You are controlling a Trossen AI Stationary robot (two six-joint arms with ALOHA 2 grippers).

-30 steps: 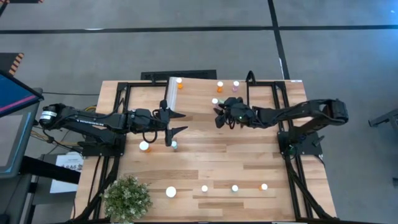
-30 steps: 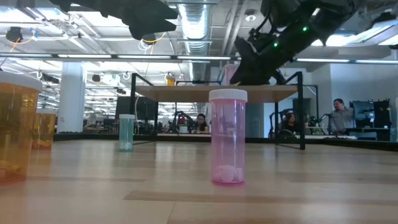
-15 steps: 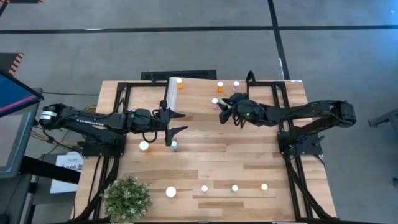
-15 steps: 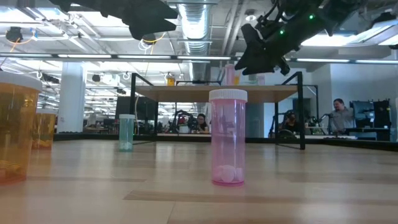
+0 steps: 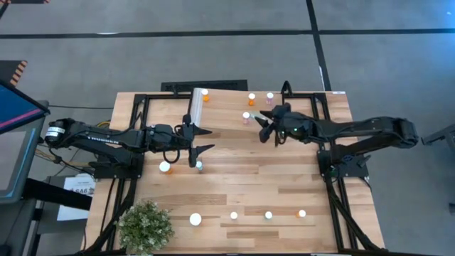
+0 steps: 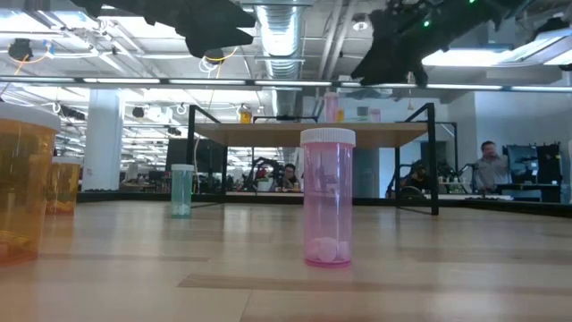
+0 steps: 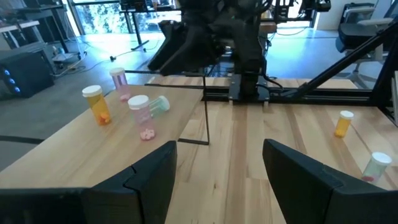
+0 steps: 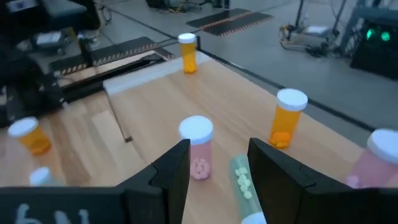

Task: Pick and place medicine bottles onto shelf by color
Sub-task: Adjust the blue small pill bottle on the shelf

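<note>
The shelf [image 5: 227, 103] stands at the table's far middle. On it stand orange bottles [image 8: 186, 53] [image 8: 287, 118] and pink bottles [image 8: 196, 147] [image 8: 379, 155]. A green bottle [image 8: 241, 177] lies on its side on the shelf beside the nearer pink one. My right gripper [image 5: 264, 122] hangs open above the shelf's right part, over the green bottle, with nothing in it. My left gripper [image 5: 202, 140] hangs open and empty beside the shelf's left end. More bottles stand on the tabletop: a pink one [image 6: 328, 197], a green one [image 6: 181, 190] and a large orange one [image 6: 22, 183].
A potted plant [image 5: 146, 226] stands at the near left corner. A row of bottles [image 5: 268, 215] stands near the front edge, and two more [image 5: 165, 167] stand under my left gripper. Black frame rails [image 5: 323, 153] run along both sides. People sit in the room behind.
My right gripper has risen from just above the shelf and drawn back toward the table's right edge, away from the pink bottle and the lying green one. Both bottles have stayed where they were.
</note>
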